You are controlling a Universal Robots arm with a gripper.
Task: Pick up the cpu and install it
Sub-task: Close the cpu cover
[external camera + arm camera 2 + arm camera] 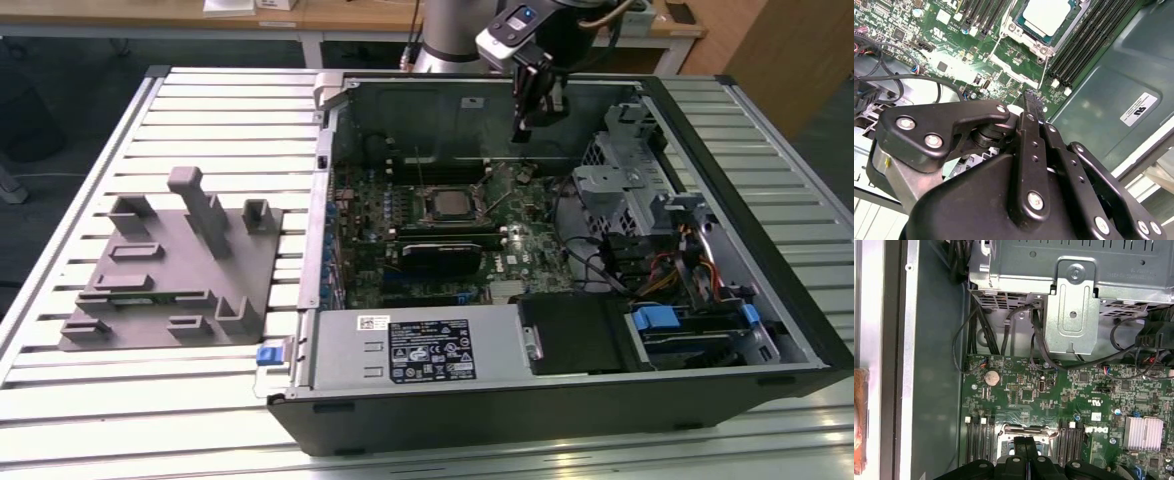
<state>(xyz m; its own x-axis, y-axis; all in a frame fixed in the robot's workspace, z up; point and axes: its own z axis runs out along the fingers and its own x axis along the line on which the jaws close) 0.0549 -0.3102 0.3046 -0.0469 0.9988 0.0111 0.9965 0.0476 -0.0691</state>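
The arm (pixel 523 28) holds its pincer (pixel 525 128) pointing down, fingers (pixel 1032 112) pressed together.

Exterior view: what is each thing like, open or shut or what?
Case: open, lying on its side.
Cpu: sitting in its socket.
Hand: shut, up over the case.

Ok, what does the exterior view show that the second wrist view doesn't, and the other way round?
Exterior view: the grey block with posts on the slatted table, at the exterior view's left of the open computer case. Second wrist view: close up, the cpu, its pale top seated in the socket frame, memory slots alongside. Both: the gripper, shut and empty, above the motherboard.
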